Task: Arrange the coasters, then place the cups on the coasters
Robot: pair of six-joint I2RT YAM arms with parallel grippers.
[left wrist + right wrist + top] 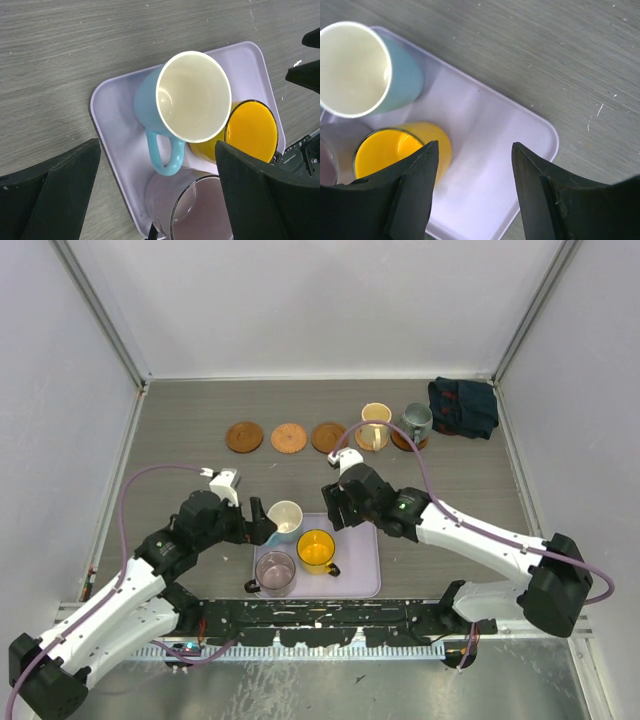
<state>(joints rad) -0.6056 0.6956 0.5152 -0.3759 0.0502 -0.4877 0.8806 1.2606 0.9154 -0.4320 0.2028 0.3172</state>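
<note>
Three bare brown coasters [244, 436] [288, 437] [328, 437] lie in a row at the back. Further right in that row, the cream-yellow cup [376, 423] and the grey-green cup [416, 420] each stand on a coaster. On the lavender tray [360, 560] stand the light blue cup [284, 518] [192, 97], the orange-yellow cup [316, 550] [395, 150] and the purple-grey cup [275, 572] [200, 210]. My left gripper [258, 520] [157, 145] is open, just left of the blue cup, its handle between the fingers. My right gripper [335, 508] [475, 145] hangs open over bare tray beside the orange-yellow cup.
A dark folded cloth [463, 405] lies at the back right, beside the grey-green cup. White walls enclose the table on three sides. The tray [490, 150] sits near the front edge, between the two arms.
</note>
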